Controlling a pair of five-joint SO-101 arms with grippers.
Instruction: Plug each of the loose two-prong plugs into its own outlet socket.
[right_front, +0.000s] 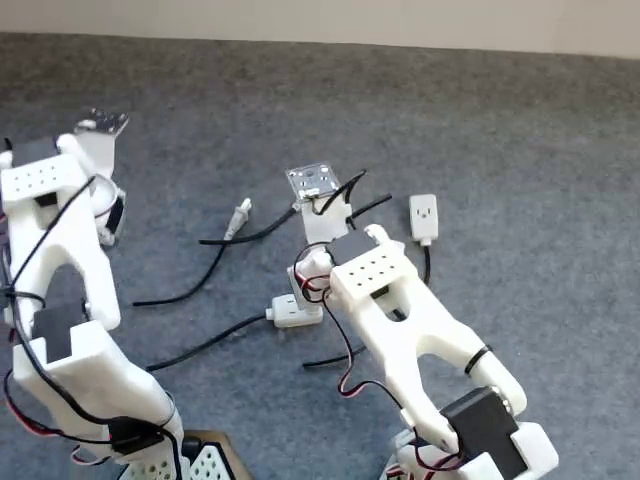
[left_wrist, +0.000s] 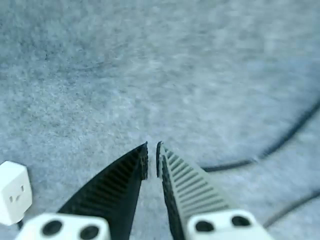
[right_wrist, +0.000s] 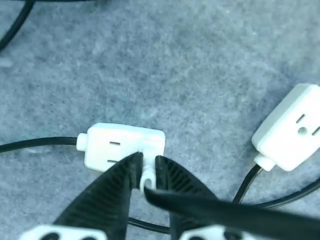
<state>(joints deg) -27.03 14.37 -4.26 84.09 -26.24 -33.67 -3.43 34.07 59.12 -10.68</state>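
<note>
The right arm's fingers (right_wrist: 116, 192) are closed on a small white plug (right_wrist: 146, 179), which sits pinched between their tips with its black cord (right_wrist: 225, 210) trailing across in front of them. The plug is pressed right up against the near edge of a white outlet socket (right_wrist: 120, 142) lying flat on the grey surface (right_front: 500, 130), its two slots facing up. Whether the prongs are in a slot cannot be told, as the fingertips hide that spot. A second outlet (right_wrist: 292, 127) lies well apart from the first, face up, on its own black lead. A loose plug (right_front: 240, 213) lies on the surface beyond the gripped one, apart from both outlets, and its dark cable curves away from it. The left arm's fingers (left_wrist: 120, 185) hang over the left side of the surface, tips drawn almost together with only a thin slit between them and nothing held.
</note>
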